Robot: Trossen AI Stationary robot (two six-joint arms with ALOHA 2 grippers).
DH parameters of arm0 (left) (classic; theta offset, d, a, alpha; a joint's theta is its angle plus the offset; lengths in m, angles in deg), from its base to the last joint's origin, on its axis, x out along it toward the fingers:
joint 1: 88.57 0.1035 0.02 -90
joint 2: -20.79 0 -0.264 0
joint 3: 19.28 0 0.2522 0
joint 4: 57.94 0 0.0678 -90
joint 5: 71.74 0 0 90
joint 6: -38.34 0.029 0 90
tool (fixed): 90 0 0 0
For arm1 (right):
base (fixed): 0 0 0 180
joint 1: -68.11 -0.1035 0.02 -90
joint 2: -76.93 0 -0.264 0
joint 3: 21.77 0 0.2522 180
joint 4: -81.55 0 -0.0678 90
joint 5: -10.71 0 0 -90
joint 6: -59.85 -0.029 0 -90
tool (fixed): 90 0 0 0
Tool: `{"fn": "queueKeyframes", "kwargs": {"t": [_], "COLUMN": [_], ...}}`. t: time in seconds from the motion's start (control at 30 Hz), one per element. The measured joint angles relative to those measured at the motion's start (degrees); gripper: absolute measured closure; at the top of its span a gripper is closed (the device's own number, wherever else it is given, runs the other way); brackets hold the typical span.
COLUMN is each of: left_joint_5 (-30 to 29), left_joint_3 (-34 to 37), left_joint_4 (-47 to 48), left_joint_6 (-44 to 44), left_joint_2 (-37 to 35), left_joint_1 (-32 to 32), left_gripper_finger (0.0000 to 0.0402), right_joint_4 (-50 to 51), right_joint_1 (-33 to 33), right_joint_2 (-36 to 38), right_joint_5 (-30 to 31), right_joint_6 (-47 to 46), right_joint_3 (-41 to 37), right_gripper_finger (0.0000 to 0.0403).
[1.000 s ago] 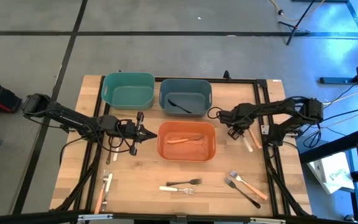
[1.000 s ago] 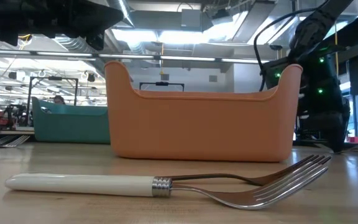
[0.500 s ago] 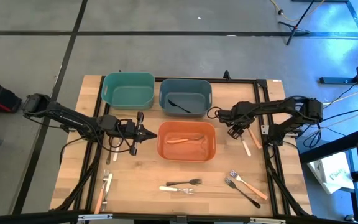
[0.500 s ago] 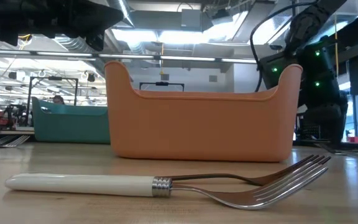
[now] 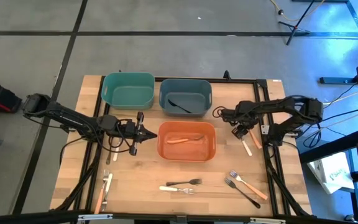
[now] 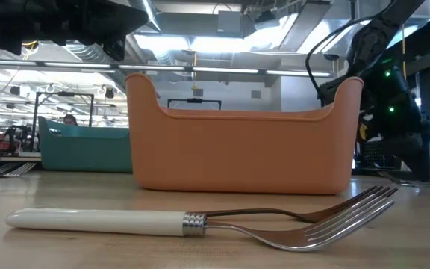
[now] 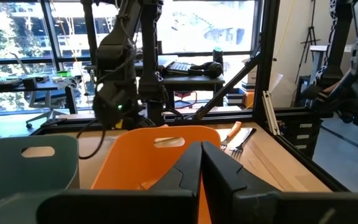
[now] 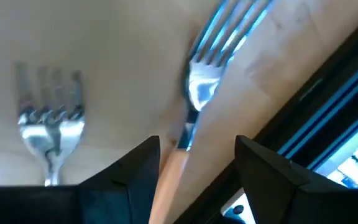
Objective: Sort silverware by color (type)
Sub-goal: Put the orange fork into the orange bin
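Note:
My right gripper [image 5: 240, 131] [image 8: 197, 177] is open, low over two forks lying flat on the table right of the orange bin [image 5: 187, 154]. Its fingers stand on either side of the orange-handled fork [image 8: 188, 118] [image 5: 254, 138]; I see no touch. The white-handled fork [image 5: 246, 147] lies beside it, its head showing in the right wrist view [image 8: 51, 121]. My left gripper [image 5: 152, 132] [image 7: 201, 163] is shut and empty at the orange bin's left wall. An orange-handled utensil [image 5: 179, 140] lies in the orange bin, a black one [image 5: 180, 104] in the blue-grey bin [image 5: 186, 86].
The teal bin [image 5: 128, 81] stands at the far left. Near the front edge lie a black fork [image 5: 184, 182], a white-handled fork [image 5: 176, 189] [image 6: 200, 222], an orange-handled fork [image 5: 248, 183] and another black fork [image 5: 241, 191]. Two more utensils [image 5: 104, 190] lie front left.
My right gripper has gone a little toward the table's right edge, staying low over the two forks beside the orange bin.

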Motion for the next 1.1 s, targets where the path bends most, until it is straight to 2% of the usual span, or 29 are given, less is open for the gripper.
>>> {"fn": "queueKeyframes", "kwargs": {"t": [0.13,0.33,0.7,1.0,1.1], "left_joint_5": [0.08,0.12,0.11,0.1,0.1], "left_joint_3": [0.0,0.0,0.01,0.01,0.01], "left_joint_4": [0.0,0.01,0.02,0.0,0.0], "left_joint_6": [0.0,0.01,0.02,0.07,0.07], "left_joint_2": [0.0,0.0,0.0,0.0,0.0], "left_joint_1": [0.0,-0.01,-0.02,-0.02,-0.01], "left_gripper_finger": [0.0395,0.0395,0.0395,0.0395,0.0395], "right_joint_4": [-3.31,-5.94,-6.69,-6.6,-5.72], "right_joint_1": [3.42,6.9,7.4,7.31,7.32], "right_joint_2": [0.01,0.24,0.17,0.18,1.1], "right_joint_5": [-0.5,-4.89,-5.48,-4.7,-2.26], "right_joint_6": [2.16,6.32,8.07,8.98,9.21], "right_joint_3": [-0.75,-2.33,-2.45,-1.73,-0.2], "right_gripper_finger": [0.0231,0.0283,0.0392,0.0392,0.04]}}
